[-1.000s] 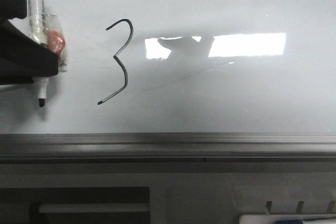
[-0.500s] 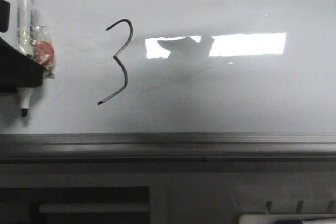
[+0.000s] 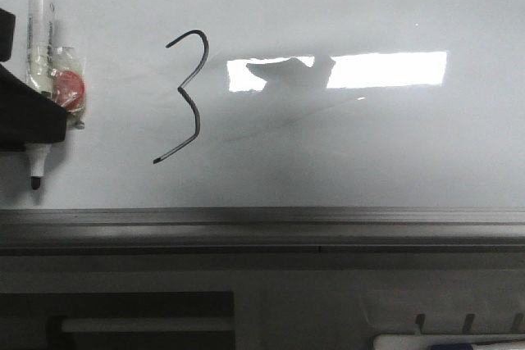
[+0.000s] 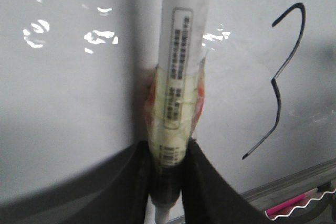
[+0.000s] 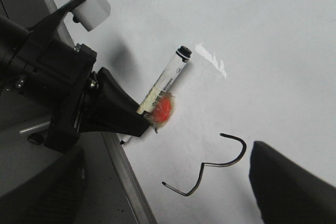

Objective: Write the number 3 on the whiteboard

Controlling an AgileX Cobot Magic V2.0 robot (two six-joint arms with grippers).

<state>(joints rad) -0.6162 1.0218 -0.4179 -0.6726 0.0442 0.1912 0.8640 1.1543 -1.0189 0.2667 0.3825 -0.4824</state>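
One black number 3 (image 3: 185, 96) stands on the whiteboard (image 3: 369, 145), near the left claw (image 4: 167, 182), apart from the tip of the marker (image 3: 38, 79) it clamps. Whether the right claw (image 5: 294, 182) is open, I cannot tell.

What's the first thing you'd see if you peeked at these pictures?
A big black number 3 drawn on the shiny whiteboard, left of a bright light reflection. At the far left, the left tool grips a marker, tip pointing down, with something orange-red wrapped around it.
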